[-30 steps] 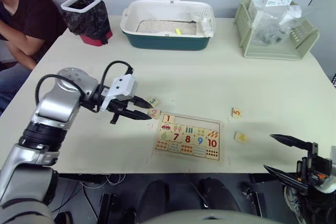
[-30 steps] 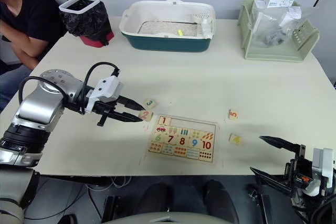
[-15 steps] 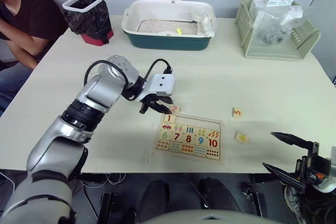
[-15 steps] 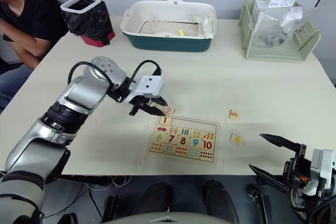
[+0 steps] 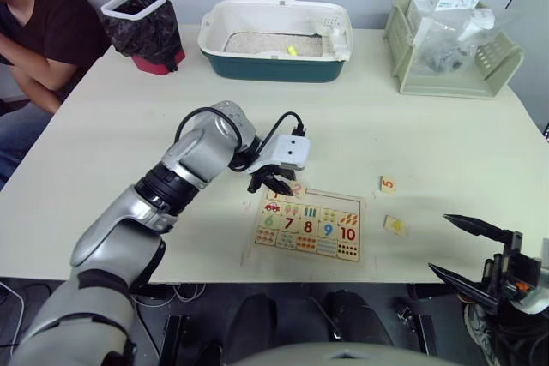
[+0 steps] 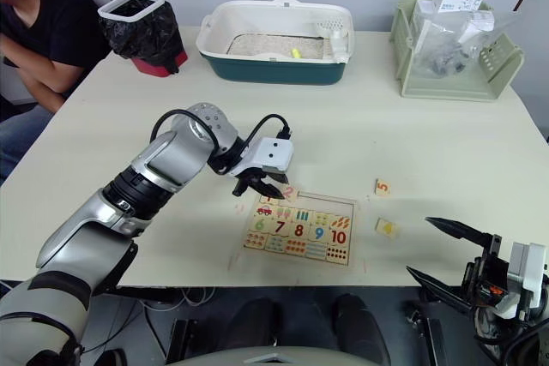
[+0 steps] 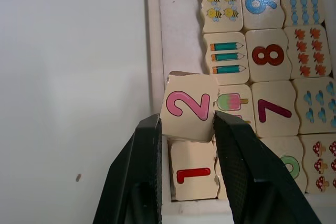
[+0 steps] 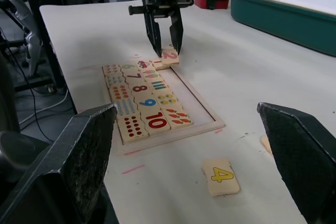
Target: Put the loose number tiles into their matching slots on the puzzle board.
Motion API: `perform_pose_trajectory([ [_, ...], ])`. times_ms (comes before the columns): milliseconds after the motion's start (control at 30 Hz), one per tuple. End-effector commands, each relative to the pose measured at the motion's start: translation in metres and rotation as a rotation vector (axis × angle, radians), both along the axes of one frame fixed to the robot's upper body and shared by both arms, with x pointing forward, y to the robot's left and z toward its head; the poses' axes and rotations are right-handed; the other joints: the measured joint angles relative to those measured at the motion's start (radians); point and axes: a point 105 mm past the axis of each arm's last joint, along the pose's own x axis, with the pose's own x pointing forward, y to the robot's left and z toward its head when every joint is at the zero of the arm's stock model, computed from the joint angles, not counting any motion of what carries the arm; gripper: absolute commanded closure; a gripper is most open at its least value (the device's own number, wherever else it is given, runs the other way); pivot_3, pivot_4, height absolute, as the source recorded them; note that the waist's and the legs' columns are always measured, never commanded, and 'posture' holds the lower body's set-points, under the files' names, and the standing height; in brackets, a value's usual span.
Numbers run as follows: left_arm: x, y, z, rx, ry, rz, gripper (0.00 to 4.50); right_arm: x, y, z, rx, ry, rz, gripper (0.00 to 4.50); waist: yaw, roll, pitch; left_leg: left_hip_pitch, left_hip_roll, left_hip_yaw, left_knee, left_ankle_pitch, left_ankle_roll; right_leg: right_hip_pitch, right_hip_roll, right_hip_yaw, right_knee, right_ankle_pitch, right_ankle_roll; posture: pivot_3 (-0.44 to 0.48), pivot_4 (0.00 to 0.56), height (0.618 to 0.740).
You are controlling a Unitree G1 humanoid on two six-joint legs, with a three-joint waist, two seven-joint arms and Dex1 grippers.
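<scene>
Pale tabletop [image 5: 129,126] carries the puzzle board [image 5: 307,225] near its front edge, with a white and teal tray [image 5: 274,40], a black-lined bin [image 5: 141,27] and a green basket [image 5: 450,45] along the far side. A seated person [image 5: 34,32] is at the far left corner.

The left gripper [image 7: 185,124] pinches the 2 tile [image 7: 188,106] between its two black fingers and holds it tilted over the board's top row, just beside the 1 tile [image 7: 193,176], which sits in its slot. The rows with 6 to 10 and the counting pictures are filled. The 5 tile [image 5: 388,183] and the 4 tile [image 8: 221,176] lie loose on the tabletop to the right of the board.

The right gripper [image 5: 463,250] hangs off the front edge, fingers spread wide and holding nothing.
</scene>
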Motion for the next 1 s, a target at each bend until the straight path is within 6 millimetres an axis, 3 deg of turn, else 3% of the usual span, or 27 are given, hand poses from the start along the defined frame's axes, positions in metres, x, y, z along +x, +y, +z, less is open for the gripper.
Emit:
perform_pose_trajectory([
  [33, 0.000, -0.006, 0.001, 0.018, -0.030, -0.015, 3.50, -0.001, 0.002, 0.006, -0.005, -0.036, 0.011, 0.00, 0.000, 0.000, 0.000, 0.000, 0.000, 0.000, 0.000, 0.000, 0.000, 0.000, 0.000, 0.000, 0.000, 0.000, 0.000, 0.000, 0.150, 0.740],
  [433, -0.002, -0.009, -0.011, 0.058, -0.039, -0.028, 3.50, -0.002, 0.002, 0.004, -0.004, -0.031, 0.005, 0.00, 0.000, 0.000, 0.000, 0.000, 0.000, 0.000, 0.000, 0.000, 0.000, 0.000, 0.000, 0.000, 0.000, 0.000, 0.000, 0.000, 0.150, 0.740],
  [1000, -0.001, -0.010, -0.011, 0.060, -0.041, -0.016, 3.50, -0.004, 0.000, 0.002, -0.007, -0.026, 0.001, 0.00, 0.001, 0.000, 0.000, 0.000, 0.000, 0.000, 0.000, 0.000, 0.000, 0.000, 0.000, 0.000, 0.000, 0.002, -0.003, 0.000, 0.150, 0.740],
])
